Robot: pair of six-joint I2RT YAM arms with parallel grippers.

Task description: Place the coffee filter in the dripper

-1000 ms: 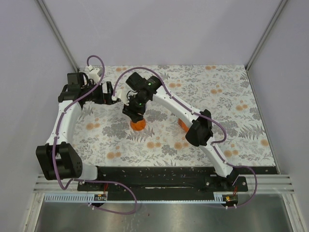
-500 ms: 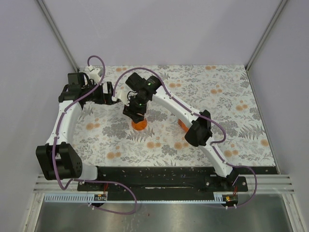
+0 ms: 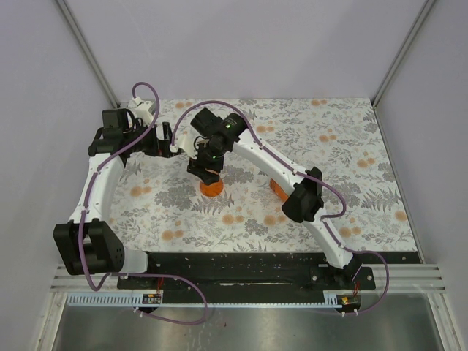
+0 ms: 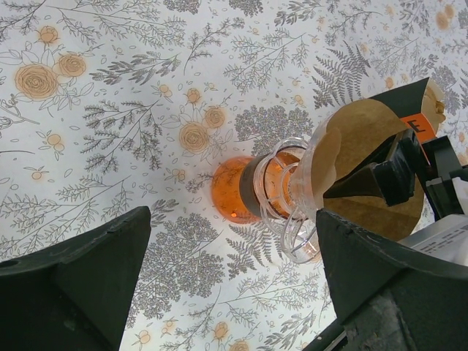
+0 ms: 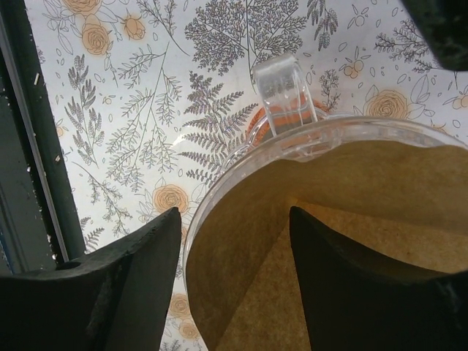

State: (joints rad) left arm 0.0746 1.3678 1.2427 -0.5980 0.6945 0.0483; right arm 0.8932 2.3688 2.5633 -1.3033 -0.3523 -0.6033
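Note:
The dripper (image 3: 211, 189) stands on the floral table, its orange base (image 4: 232, 189) and clear funnel top (image 4: 298, 212) showing in the left wrist view. The light-brown coffee filter (image 5: 292, 248) sits opened inside the funnel, and it also shows in the left wrist view (image 4: 358, 135). My right gripper (image 3: 207, 165) hovers right over the funnel. Its jaws (image 5: 232, 216) are apart, one finger outside the clear rim and one inside the filter. My left gripper (image 3: 165, 139) is open and empty, up and to the left of the dripper, which shows between its fingers (image 4: 80, 278).
The dripper's clear handle (image 5: 281, 91) points away from my right wrist. A small orange object (image 3: 276, 189) lies right of the dripper, partly hidden by my right arm. The black base rail (image 3: 241, 267) runs along the near edge.
My right gripper has shifted slightly up and away over the dripper. The left gripper has edged a little. The dripper has shifted slightly to the right.

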